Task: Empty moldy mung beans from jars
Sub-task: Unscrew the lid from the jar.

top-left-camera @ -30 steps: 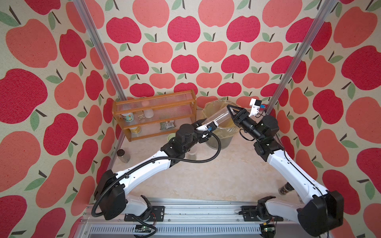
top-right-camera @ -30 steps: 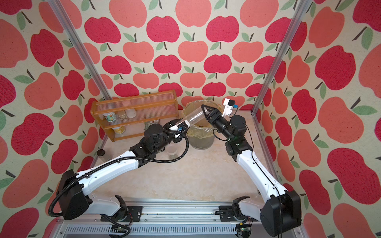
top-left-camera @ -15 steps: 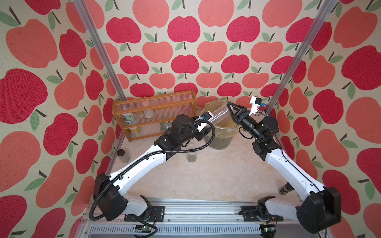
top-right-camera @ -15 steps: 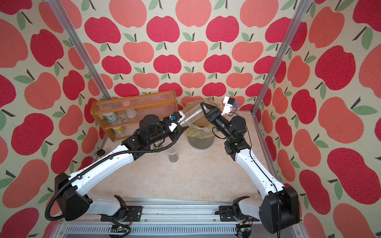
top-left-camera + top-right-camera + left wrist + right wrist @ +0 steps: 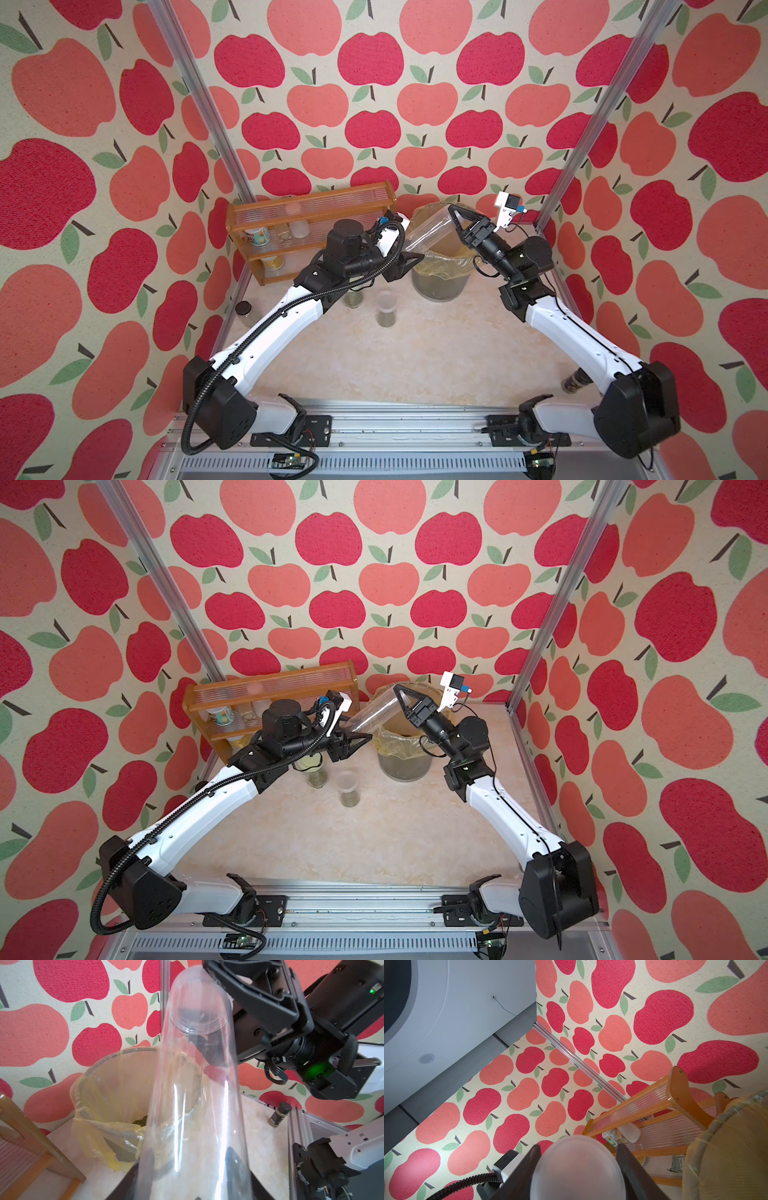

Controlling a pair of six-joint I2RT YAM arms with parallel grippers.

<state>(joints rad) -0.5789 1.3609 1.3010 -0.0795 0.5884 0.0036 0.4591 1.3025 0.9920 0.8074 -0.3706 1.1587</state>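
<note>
Left end effector (image 5: 409, 259) clamped on lower end of tall tube (image 5: 430, 230); tube tilted above bin (image 5: 440, 286). Short jar (image 5: 386, 309) of mung beans (image 5: 385, 319) upright on counter (image 5: 415, 357), apart from both. Right end effector (image 5: 455, 218) gripping tube's frosted cap (image 5: 577, 1167).

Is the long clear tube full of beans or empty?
Empty. The tube is clear all along in the left wrist view; no green grains inside.

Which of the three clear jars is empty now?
The tall slim tube, held tilted between the left gripper and the right gripper: no beans show inside it. The short cylinder and the squat jar, standing on the table, both hold mung beans.
</note>
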